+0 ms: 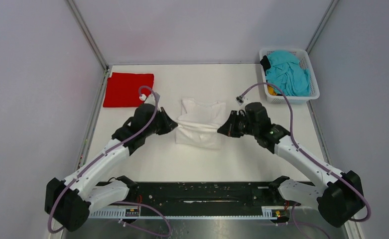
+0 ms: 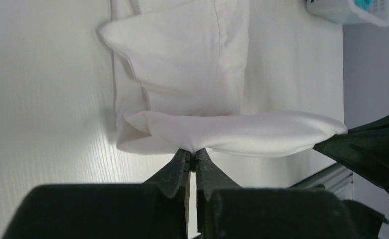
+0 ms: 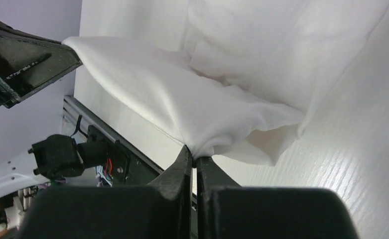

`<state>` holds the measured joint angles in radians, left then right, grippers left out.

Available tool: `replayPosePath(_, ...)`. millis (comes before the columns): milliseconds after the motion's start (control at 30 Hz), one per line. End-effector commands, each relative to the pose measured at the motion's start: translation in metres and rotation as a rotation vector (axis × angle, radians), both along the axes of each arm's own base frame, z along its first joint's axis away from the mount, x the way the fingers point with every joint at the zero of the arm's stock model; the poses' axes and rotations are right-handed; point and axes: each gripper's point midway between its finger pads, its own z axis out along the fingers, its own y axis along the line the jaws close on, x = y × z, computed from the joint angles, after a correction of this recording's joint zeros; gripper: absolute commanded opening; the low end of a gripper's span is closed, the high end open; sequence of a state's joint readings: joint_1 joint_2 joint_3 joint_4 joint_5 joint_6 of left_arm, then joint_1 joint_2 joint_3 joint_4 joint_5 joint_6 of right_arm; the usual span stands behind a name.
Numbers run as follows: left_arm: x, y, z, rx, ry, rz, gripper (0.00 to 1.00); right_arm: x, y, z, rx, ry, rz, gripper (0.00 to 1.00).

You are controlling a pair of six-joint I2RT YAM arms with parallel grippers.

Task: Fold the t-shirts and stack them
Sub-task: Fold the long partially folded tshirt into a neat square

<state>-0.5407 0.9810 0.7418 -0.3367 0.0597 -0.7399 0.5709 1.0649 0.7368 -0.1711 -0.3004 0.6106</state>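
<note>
Far left of worktop (image 1: 182, 164): folded bright red cloth t-shirt (image 1: 128, 89). Centre: white cloth t-shirt (image 1: 199, 122), edge lifted, pinched tight between left end effector (image 2: 192, 154) and right end effector (image 3: 194, 158). Far right: teal cloth t-shirt (image 1: 288, 72) in white plastic basket (image 1: 294, 98).

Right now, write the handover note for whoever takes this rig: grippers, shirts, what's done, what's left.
Left gripper: shut on the white t-shirt, at the left end of its near edge.
Right gripper: shut on the right end of that edge, which is lifted between the two.
Done: the red t-shirt lies folded at the far left of the table.
Left: finish folding the white one and stack it. The teal t-shirt waits in the basket.
</note>
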Motion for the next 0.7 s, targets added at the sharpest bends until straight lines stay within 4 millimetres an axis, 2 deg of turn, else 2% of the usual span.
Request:
replayPosePath(0, 0.058, 0.008, 0.043, 0.030, -0.169, 0.091, 0.00, 0.036, 0.002, 0.022, 0.029, -0.031, -0.032, 0.00)
replayPosePath(100, 0.084, 0.007, 0.045, 0.045, -0.184, 0.104, 0.00, 0.057, -0.001, 0.024, 0.046, -0.007, -0.061, 0.00)
replayPosePath(300, 0.133, 0.001, 0.028, 0.051, -0.119, 0.094, 0.00, 0.101, -0.008, 0.012, 0.050, 0.029, -0.109, 0.00)
replayPosePath(500, 0.180, -0.008, 0.014, 0.068, -0.106, 0.076, 0.00, 0.145, -0.025, -0.011, 0.041, 0.075, -0.180, 0.00)
replayPosePath(667, 0.217, -0.031, -0.009, 0.061, -0.078, 0.004, 0.00, 0.178, -0.046, -0.032, 0.040, 0.102, -0.252, 0.00)
